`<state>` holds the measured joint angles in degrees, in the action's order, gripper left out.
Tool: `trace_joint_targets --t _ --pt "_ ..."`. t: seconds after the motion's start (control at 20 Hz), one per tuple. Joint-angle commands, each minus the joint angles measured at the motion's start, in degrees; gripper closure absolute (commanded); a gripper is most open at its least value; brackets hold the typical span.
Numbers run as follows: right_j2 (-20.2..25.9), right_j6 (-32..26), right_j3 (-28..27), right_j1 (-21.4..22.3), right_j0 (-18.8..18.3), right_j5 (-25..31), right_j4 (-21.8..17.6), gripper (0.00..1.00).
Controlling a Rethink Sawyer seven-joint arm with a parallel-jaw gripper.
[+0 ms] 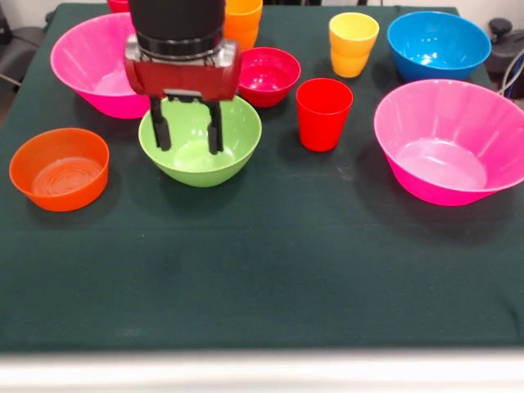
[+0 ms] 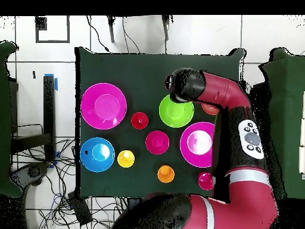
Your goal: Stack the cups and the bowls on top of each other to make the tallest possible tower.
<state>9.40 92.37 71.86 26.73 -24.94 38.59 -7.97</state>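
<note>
Nearest the front camera, the dark green table (image 1: 262, 278) is seen bare along its near edge. Just behind, the orange bowl (image 1: 59, 168) is set at the left and a large pink bowl (image 1: 452, 151) at the right.

Between them the green bowl (image 1: 201, 141) is found, and the gripper (image 1: 187, 135) is hung straight down over it — its two black fingers (image 1: 160, 127) are spread apart and still above the rim, with nothing held. From above, the arm (image 2: 229, 119) is seen bent across the table's right side, its wrist ending over the green bowl.

A red cup (image 1: 323, 114) is stood upright just right of the green bowl, apart from it. Behind, a crimson bowl (image 1: 268, 76), a second pink bowl (image 1: 98, 61), a yellow cup (image 1: 353, 43), an orange cup (image 1: 243, 20) and a blue bowl (image 1: 438, 45) are spread — none stacked, each resting separately on the cloth.
</note>
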Motion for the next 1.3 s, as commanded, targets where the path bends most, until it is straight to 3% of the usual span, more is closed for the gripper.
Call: trace_joint_targets --t 0.05,0.8,1.3 --pt "6.60 -7.18 -1.63 -3.51 0.77 2.39 -3.44 0.00" --pt "4.59 -2.00 -1.11 -4.19 2.81 0.26 -3.37 0.00" --pt "-2.66 5.04 2.32 -5.97 3.03 -1.24 -4.41 0.00"
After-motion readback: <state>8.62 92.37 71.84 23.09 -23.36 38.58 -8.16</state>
